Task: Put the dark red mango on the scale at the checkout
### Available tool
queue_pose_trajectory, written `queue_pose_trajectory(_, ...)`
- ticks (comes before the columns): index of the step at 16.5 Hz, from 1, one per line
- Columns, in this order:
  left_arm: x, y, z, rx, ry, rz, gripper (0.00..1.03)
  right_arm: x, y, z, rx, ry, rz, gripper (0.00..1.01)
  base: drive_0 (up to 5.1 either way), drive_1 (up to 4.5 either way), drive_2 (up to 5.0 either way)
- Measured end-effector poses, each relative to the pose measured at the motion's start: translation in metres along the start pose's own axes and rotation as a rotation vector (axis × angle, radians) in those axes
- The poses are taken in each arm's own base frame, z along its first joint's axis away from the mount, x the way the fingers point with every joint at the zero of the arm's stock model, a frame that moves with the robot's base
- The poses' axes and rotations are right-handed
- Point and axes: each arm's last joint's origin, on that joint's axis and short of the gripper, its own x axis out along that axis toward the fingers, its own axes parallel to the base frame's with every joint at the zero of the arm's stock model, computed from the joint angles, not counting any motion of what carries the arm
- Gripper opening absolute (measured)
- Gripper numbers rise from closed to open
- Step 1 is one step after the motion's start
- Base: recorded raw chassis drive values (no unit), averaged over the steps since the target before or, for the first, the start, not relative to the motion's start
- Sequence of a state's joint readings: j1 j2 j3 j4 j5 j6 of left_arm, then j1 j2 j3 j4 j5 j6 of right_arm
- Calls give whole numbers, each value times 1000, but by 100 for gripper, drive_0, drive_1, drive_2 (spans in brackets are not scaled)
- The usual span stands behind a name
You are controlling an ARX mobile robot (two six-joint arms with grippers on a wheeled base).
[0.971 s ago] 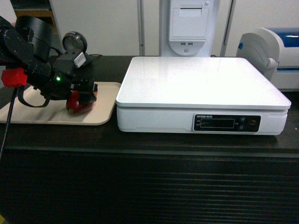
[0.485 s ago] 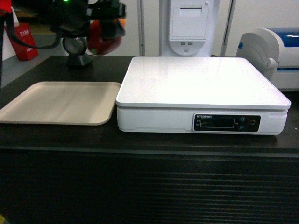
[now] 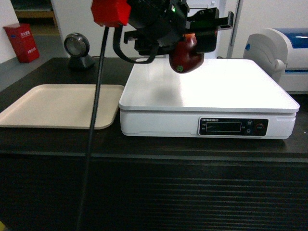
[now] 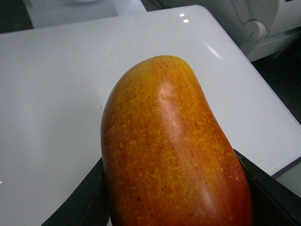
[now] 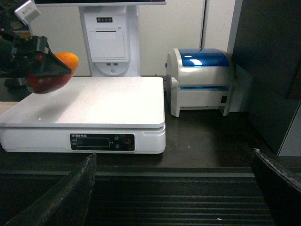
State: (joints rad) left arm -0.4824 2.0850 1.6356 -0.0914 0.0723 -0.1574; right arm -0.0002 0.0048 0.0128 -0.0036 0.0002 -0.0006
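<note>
**Above the scale: mango held aloft**

Left gripper is clamped on the dark red mango, suspended clear of the white scale platform, over its rear left. Right gripper fingers stand wide apart, holding nothing, before the desk.

The checkout, a black counter with a ribbed front, carries the white scale at centre-right. A beige tray lies just left of it, a round black scanner stands at far left, and a white-and-blue printer sits at far right.
</note>
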Motion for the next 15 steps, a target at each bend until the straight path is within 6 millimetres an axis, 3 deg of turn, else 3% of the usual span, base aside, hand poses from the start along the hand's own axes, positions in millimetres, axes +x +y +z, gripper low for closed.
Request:
queue_pose_trajectory(5, 49, -20, 2, -135, 65, 34, 64, 0, 0, 0, 0, 0, 0, 98, 0, 0, 0)
queue_pose_trajectory(12, 74, -17, -8, -183, 114, 122, 64, 0, 0, 0, 0, 0, 0, 98, 0, 0, 0)
queue_pose_trajectory(15, 74, -15, -6, -186, 110, 132, 64, 0, 0, 0, 0, 0, 0, 98, 0, 0, 0)
